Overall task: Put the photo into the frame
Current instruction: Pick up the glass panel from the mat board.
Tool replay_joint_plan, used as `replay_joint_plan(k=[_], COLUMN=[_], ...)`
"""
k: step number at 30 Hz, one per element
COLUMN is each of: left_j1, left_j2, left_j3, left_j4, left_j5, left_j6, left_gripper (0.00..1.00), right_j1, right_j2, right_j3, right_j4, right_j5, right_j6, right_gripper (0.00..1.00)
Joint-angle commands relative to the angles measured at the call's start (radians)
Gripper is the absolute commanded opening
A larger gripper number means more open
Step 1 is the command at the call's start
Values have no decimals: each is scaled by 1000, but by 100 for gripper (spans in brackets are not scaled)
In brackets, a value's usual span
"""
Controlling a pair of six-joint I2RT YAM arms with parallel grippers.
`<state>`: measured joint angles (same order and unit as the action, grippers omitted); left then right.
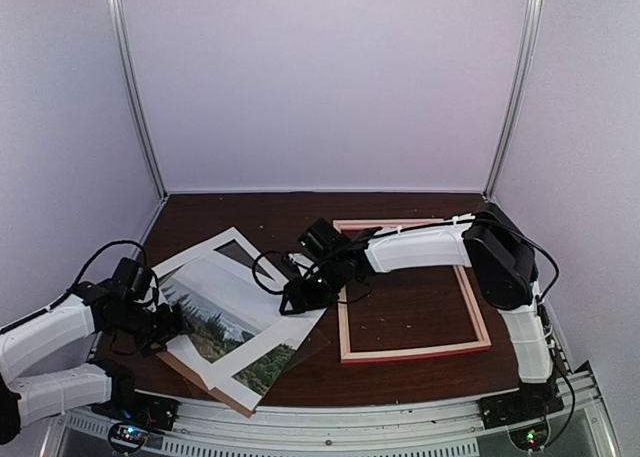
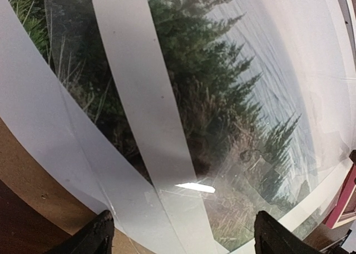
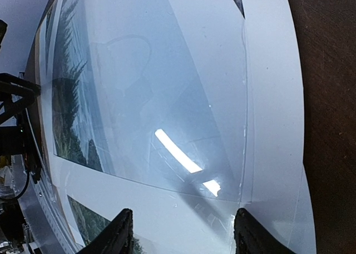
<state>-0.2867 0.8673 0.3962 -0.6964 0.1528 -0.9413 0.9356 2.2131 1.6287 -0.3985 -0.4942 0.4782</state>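
Metal rail [image 1: 330,442] — brown table [image 1: 410,377], lilac walls [image 1: 320,77].

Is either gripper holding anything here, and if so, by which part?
Nothing is held. The left gripper is open over the photo; the right gripper is open over the clear sheet.

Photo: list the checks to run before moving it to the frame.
1. Nothing over the photo: not ok; mat strip and clear sheet cover it.
2. Grip on the photo: not ok; neither gripper holds it.
3. The left gripper open: ok.
4. The right gripper open: ok.
5. The frame lying flat: ok.
6. Either gripper touching the clear sheet: cannot tell.
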Motion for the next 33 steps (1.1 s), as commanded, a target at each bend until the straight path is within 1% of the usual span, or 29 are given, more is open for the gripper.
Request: replay_joint_plan(k=[1, 11, 15, 22, 25, 27, 30, 33], left_j1=[4, 6, 5, 5, 5, 4, 4, 4], left_j2=[-6, -51, -93, -134, -123, -114, -105, -105], left_j3=[-46, -64, -55, -26, -10, 2, 8, -2], left_j4=[73, 120, 137, 163, 130, 79, 16, -20], left_j5=[56, 77, 89, 103, 96, 72, 35, 31], left_j6=[-5, -29, -30, 1, 10, 17, 25, 25], left_gripper=[87, 82, 80, 75, 75, 75, 77, 79], right_j1=[-4, 2, 2, 3, 3, 3, 3, 3], right_j2=[-24, -18, -17, -13, -16, -19, -22, -24], right_j3=[-41, -56, -64, -81, -86, -86, -82, -71], right_j4=[-46, -40, -17, 1, 2, 1, -6, -29], right_j5=[82, 61, 45, 30, 31, 37, 54, 76], right_j6=[7, 16, 28, 38, 39, 40, 39, 32], right_gripper=[62, 62, 61, 60, 60, 61, 62, 64])
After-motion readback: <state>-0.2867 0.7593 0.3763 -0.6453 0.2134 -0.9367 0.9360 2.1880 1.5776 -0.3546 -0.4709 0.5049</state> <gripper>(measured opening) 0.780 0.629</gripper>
